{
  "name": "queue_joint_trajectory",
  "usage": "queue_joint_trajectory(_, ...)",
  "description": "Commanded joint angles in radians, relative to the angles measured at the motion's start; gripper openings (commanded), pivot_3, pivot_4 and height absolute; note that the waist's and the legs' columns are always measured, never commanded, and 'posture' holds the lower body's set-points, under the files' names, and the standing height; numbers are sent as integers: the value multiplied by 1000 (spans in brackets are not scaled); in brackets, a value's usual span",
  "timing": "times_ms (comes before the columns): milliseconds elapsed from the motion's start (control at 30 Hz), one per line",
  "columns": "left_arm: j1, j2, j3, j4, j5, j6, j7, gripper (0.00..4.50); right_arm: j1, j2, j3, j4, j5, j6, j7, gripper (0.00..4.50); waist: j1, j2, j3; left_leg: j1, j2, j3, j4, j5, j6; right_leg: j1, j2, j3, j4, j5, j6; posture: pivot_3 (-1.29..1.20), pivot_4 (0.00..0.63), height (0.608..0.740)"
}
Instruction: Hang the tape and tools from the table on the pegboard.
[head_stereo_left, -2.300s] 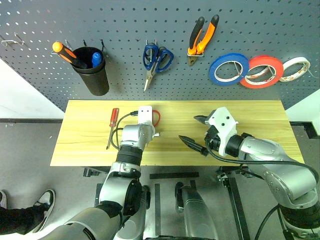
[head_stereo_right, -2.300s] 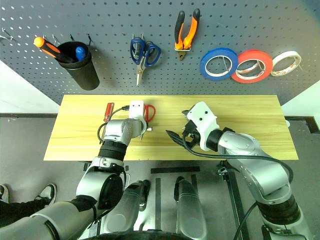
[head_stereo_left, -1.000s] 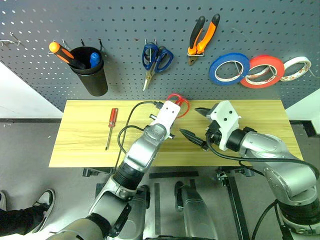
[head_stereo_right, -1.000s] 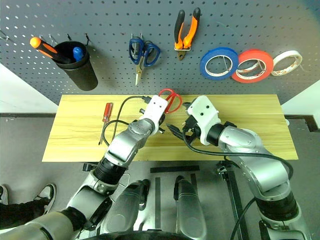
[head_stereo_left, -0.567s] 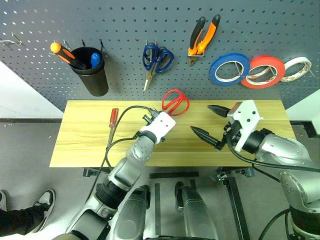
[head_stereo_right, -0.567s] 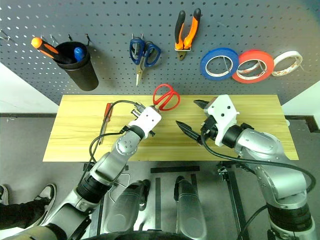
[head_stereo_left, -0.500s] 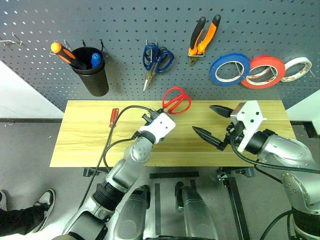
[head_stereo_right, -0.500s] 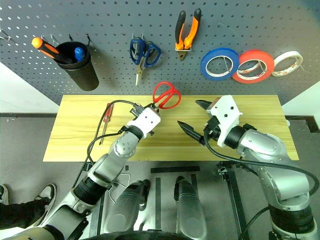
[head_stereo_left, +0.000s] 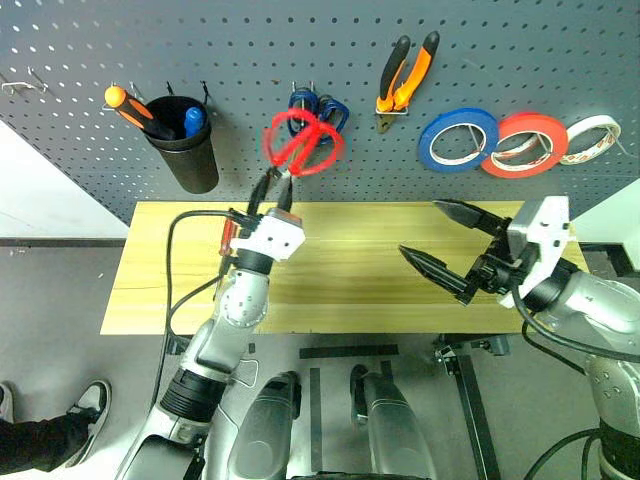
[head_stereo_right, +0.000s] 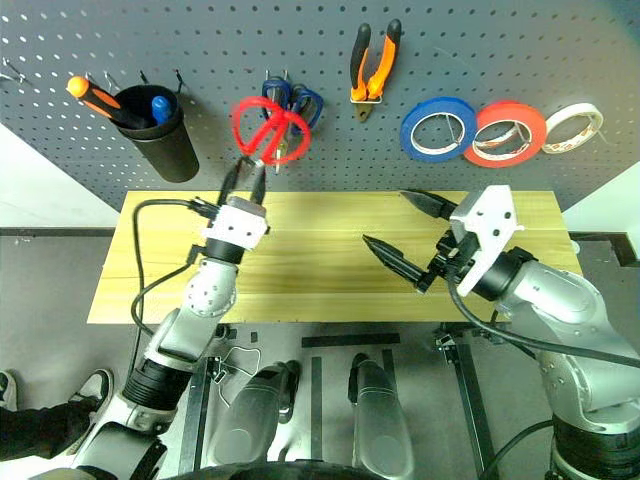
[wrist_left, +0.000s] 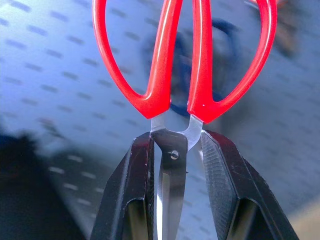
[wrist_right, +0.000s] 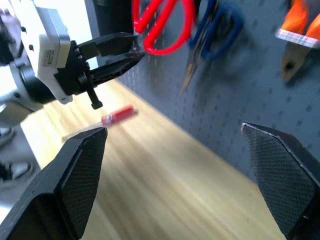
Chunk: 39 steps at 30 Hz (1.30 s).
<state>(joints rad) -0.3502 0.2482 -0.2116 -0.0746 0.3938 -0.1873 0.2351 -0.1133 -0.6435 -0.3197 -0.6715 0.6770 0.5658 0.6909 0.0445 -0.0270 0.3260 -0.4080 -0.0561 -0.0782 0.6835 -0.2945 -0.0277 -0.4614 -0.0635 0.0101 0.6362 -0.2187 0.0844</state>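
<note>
Left eye view: red-handled scissors (head_stereo_left: 303, 140) are held up against the pegboard (head_stereo_left: 250, 50), handles uppermost, clamped at the blades near the pivot by the left gripper (head_stereo_left: 272, 188); seen close in left wrist view, w/ black fingers (wrist_left: 137, 180) pinched on steel either side. Handles overlap the blue-handled scissors (head_stereo_left: 330, 108) already hung. Right gripper (head_stereo_left: 455, 245) is carried over the table (head_stereo_left: 150, 290) w/ jaws wide apart, nothing in them. Pliers (head_stereo_left: 405, 72) and blue tape (head_stereo_left: 458, 138) are already hung. Step in hand, as judged: hanging the scissors. Next move prob. needs a handle loop lined up w/ a free hook and slipped on before release; which hook is meant can't be told.
</note>
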Motion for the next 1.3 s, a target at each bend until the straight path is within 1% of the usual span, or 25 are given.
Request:
queue_joint_trajectory(33,-35,10,40,38,1,-73,5,1013,-5,3,-30,-30,45,-31,-5,4500,0,0,-1,0,0,0,0,0,0,0,0,0,0,0,0,87,248,740)
queue_joint_trajectory(333,-57,-28,8,104,-44,-128,-113,1013,-19,-9,-11,-27,50,-35,-25,4500,-1,0,-1,0,0,1,1,0,0,0,0,0,2,0,0,85,251,740)
queue_joint_trajectory(500,-51,-53,11,89,-33,-157,-121,1013,-16,-14,6,-22,34,-37,-32,4500,-2,0,-1,1,0,1,2,0,0,0,0,0,3,0,0,83,250,740)
queue_joint_trajectory(733,-70,-49,36,111,-19,-160,-116,1013,-7,-20,11,-24,26,-36,-40,4500,-2,0,-2,2,0,2,3,1,1,0,0,1,7,0,0,85,252,740)
queue_joint_trajectory(833,-90,-39,52,139,-13,-161,-109,1013,-7,-22,19,-23,20,-34,-43,4500,-2,0,-2,2,-1,2,5,0,2,0,0,1,10,0,0,84,255,740)
queue_joint_trajectory(867,-97,-36,56,149,-13,-163,-107,1013,-7,-21,21,-24,19,-33,-43,4500,-2,0,-2,2,-1,2,6,-2,5,0,0,1,11,0,0,84,255,740)
queue_joint_trajectory(1033,-143,-24,64,209,-13,-180,-106,1013,-10,-17,23,-31,25,-31,-45,4500,-3,0,-2,2,-1,2,11,-2,6,1,0,1,13,1,-1,82,256,740)
queue_joint_trajectory(1300,-195,-41,58,264,-9,-189,-96,1013,-3,-18,21,-46,31,-28,-55,4500,-3,0,-2,2,-1,2,14,-2,6,2,1,1,13,3,1,74,253,740)
